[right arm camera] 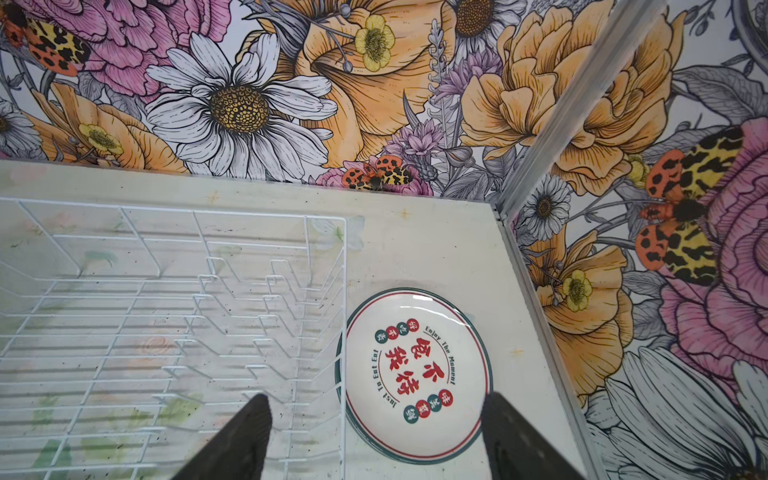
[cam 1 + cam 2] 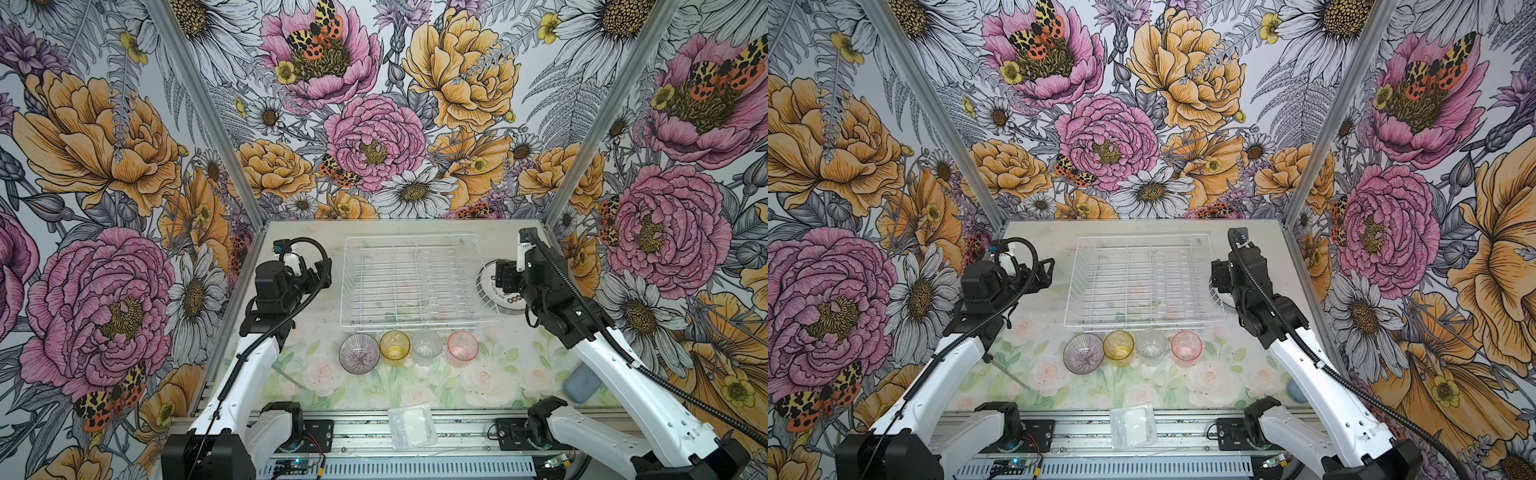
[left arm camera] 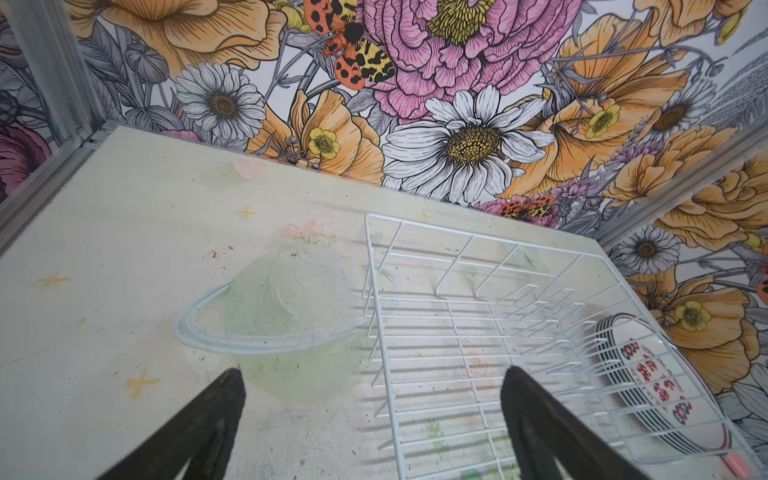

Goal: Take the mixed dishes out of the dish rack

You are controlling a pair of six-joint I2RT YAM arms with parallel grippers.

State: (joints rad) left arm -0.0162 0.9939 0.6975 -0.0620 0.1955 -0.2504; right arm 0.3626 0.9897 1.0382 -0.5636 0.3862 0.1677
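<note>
While the left fingers [image 3: 210, 424] and right fingers [image 1: 243, 440] stand spread, plates [image 1: 415, 332] lie stacked beside the dish rack [image 2: 415, 286].

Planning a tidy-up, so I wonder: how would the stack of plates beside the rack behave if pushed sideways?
The plate stack looks glossy, so top plates would probably slide over lower ones. It seems ceramic, so likely heavy and chippable. Close beside the dish rack, it might bump the wires.

White wire dish rack [image 2: 415, 286], glossy plates [image 1: 415, 370] (glazed-looking), translucent tumblers [image 2: 427, 344], matt table [image 2: 374, 386]
</note>
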